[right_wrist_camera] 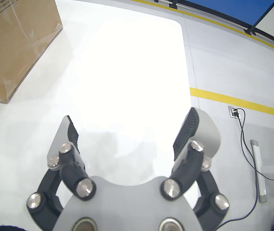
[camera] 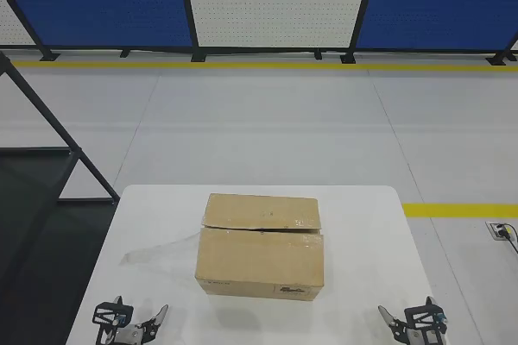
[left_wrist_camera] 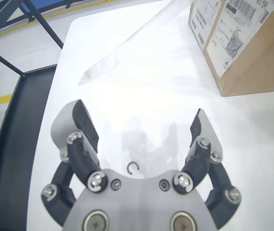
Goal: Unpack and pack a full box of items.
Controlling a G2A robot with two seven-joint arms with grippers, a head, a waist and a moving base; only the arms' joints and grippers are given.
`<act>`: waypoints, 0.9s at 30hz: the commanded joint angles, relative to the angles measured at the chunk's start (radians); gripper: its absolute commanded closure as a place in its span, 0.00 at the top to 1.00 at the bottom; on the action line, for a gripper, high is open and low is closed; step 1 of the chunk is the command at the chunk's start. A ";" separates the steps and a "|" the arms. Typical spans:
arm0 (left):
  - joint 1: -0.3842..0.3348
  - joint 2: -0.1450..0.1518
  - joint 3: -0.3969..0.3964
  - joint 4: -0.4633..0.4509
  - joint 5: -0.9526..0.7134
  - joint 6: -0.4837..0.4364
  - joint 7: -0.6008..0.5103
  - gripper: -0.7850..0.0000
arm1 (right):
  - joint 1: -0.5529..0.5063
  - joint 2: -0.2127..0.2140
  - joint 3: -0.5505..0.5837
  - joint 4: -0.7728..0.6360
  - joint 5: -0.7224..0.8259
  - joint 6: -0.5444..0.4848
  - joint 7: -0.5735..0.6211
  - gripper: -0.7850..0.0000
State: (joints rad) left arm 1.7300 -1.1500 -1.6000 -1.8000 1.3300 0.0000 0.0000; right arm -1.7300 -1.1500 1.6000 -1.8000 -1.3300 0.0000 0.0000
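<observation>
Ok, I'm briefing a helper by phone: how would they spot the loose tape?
On the white table stands one brown box. From its side nearer the left gripper, a tape strip slants down onto the table. It alone is clear.

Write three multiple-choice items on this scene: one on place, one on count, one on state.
1. Where is the cardboard box?
A. on the floor
B. around the middle of the white table
C. at the table's far corner

2. How many boxes stand on the table?
A. one
B. two
C. three

3. How are the left gripper and right gripper?
A. both shut on the box
B. one shut, one open
C. both open, empty

Key: B, the top view shows the box mid-table; A, a single box stands there; C, the fingers stand apart with nothing between.
</observation>
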 commanded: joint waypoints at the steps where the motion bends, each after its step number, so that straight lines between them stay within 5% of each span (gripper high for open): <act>1: 0.000 0.000 0.000 0.000 0.000 0.000 0.000 1.00 | 0.000 0.000 0.000 0.000 0.000 0.000 0.000 1.00; 13: 0.000 0.000 0.000 0.000 0.000 0.000 0.000 1.00 | 0.000 0.000 0.000 0.000 0.000 0.000 0.000 1.00; 27: 0.032 0.007 -0.103 -0.074 -0.057 -0.172 0.142 1.00 | 0.057 0.000 0.009 -0.082 -0.025 -0.078 0.000 1.00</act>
State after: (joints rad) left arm 1.7621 -1.1438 -1.6933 -1.8690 1.2782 -0.1511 0.1286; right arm -1.6808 -1.1503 1.6077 -1.8713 -1.3573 -0.0709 -0.0079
